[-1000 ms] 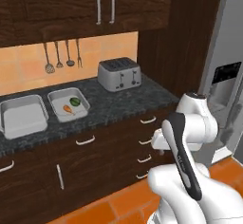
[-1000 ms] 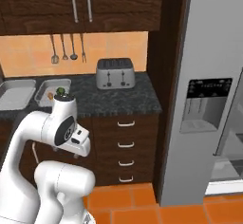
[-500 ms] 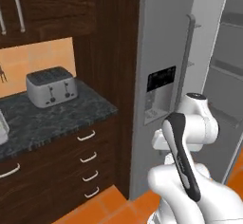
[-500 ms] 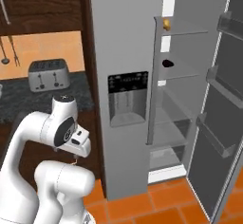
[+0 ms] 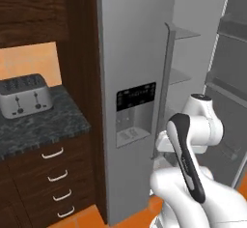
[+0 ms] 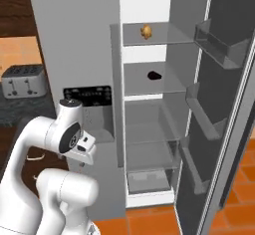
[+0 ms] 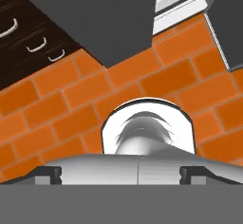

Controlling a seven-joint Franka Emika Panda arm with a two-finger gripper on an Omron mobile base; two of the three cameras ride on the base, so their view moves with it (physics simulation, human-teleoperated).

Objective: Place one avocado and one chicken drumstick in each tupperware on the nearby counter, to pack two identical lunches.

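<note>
Inside the open fridge, a brownish chicken drumstick (image 6: 145, 31) lies on the top shelf. A dark avocado (image 6: 155, 75) sits on the shelf below it. My arm is folded close to the base, well short of both. In the hand view my gripper (image 7: 121, 173) points down at the orange brick floor, its dark fingertips (image 7: 47, 172) set far apart and nothing between them. The black counter (image 5: 43, 125) is off to the left, also in the right base view (image 6: 20, 104). The tupperware is out of view.
A silver toaster (image 5: 24, 95) stands on the counter over dark drawers (image 5: 53, 174). The grey fridge front with its dispenser (image 5: 135, 111) faces me. The fridge door (image 6: 219, 129) stands swung open to the right, its racks jutting inward.
The whole picture has swung right: the base turned from the counter with its trays to the open fridge. The arm keeps the same folded pose.
</note>
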